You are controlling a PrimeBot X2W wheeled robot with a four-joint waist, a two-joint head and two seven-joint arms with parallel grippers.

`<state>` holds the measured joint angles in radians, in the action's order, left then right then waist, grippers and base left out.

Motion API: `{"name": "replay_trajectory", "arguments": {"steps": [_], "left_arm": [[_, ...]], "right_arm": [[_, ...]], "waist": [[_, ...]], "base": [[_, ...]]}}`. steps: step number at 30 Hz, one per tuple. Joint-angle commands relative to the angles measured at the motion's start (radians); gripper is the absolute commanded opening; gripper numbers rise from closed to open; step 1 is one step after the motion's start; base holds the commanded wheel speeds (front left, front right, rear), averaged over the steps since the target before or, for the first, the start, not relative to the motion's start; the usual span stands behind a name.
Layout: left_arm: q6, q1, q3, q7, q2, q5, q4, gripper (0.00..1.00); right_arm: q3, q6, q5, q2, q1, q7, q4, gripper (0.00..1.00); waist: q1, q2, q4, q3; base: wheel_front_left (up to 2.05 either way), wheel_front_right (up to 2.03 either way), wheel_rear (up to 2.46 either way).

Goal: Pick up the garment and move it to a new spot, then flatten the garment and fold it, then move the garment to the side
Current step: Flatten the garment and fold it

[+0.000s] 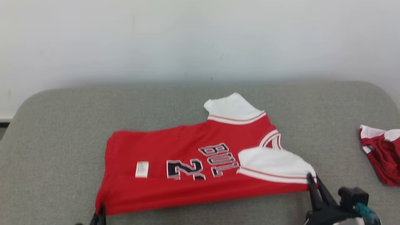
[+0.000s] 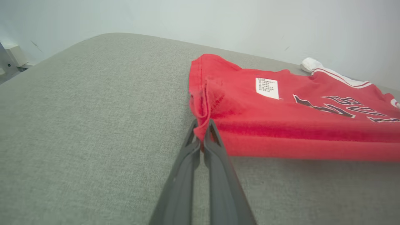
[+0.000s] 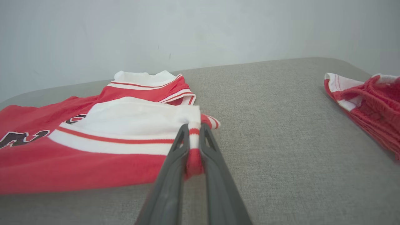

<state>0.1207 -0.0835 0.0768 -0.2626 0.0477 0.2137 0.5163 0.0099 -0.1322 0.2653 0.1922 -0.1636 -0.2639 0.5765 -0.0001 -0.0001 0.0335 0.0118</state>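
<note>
The garment [image 1: 187,162] is a red jersey with white sleeves and dark lettering, lying sideways on the grey table, its near edge folded over. My left gripper [image 1: 100,212] is shut on the garment's near left hem corner; the left wrist view has the gripper [image 2: 202,125] pinching the red cloth of the garment [image 2: 297,118]. My right gripper [image 1: 311,179] is shut on the near right corner at the white sleeve. In the right wrist view the gripper [image 3: 193,128] clamps red and white cloth of the garment [image 3: 103,137].
A second red and white piece of clothing [image 1: 382,153] lies crumpled at the table's right edge, also visible [image 3: 372,103] at the right in the right wrist view. The grey padded table [image 1: 62,131] ends at a pale wall behind. Its left side is bare.
</note>
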Motion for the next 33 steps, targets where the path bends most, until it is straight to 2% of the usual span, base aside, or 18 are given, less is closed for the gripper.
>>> {"name": "replay_trajectory", "arguments": {"steps": [1,14,15,16,17,18,19,29,33], "left_arm": [[-0.005,0.037,0.016,-0.003,0.006,-0.001,0.007,0.0],[-0.024,0.186,0.003,-0.003,0.007,0.031,0.049,0.0],[-0.025,0.187,0.001,-0.003,0.007,0.033,0.048,0.24],[-0.026,0.187,-0.003,-0.003,0.007,0.029,0.049,0.85],[-0.026,0.186,-0.004,-0.003,0.007,0.028,0.048,1.0],[-0.026,0.183,-0.005,-0.003,0.007,0.028,0.045,1.0],[-0.026,0.179,-0.007,-0.003,0.006,0.025,0.043,1.0],[-0.018,0.076,-0.004,-0.003,0.007,-0.009,0.044,1.0],[-0.008,-0.026,-0.018,-0.003,0.029,-0.029,0.123,1.0]], "right_arm": [[-0.006,0.003,0.014,0.002,0.037,0.0,0.003,0.0],[0.001,0.004,0.022,-0.004,0.212,0.0,0.023,0.0],[0.008,0.004,0.019,-0.006,0.211,0.0,0.025,0.0],[0.015,0.004,0.017,-0.009,0.207,0.0,0.03,0.0],[0.017,0.004,0.016,-0.013,0.202,0.0,0.035,0.33],[0.016,0.004,0.015,-0.017,0.194,0.0,0.037,0.85],[0.016,0.003,0.013,-0.018,0.185,0.0,0.036,1.0],[0.004,0.003,-0.004,-0.01,0.093,0.0,0.02,1.0],[0.035,0.003,-0.015,-0.005,0.019,0.0,0.041,1.0]], "waist": [[0.0001,0.0001,-0.02,0.06],[0.0001,0.0001,-0.025,0.074],[0.0001,0.0001,-0.025,0.07],[0.0001,0.0001,-0.026,0.067],[0.0001,0.0001,-0.026,0.064],[0.0001,0.0001,-0.025,0.061],[0.0001,0.0001,-0.024,0.058],[0.0001,0.0001,-0.008,0.027],[0.0001,0.0001,-0.001,0.006]], "base": [[0.0,0.0,0.0],[0.0,0.0,0.0],[0.0,0.0,0.0],[0.0,0.0,0.0],[0.0,0.0,0.0],[0.0,0.0,0.0],[0.0,0.0,0.0],[0.0,0.0,0.0],[0.0,0.0,0.0]]}}
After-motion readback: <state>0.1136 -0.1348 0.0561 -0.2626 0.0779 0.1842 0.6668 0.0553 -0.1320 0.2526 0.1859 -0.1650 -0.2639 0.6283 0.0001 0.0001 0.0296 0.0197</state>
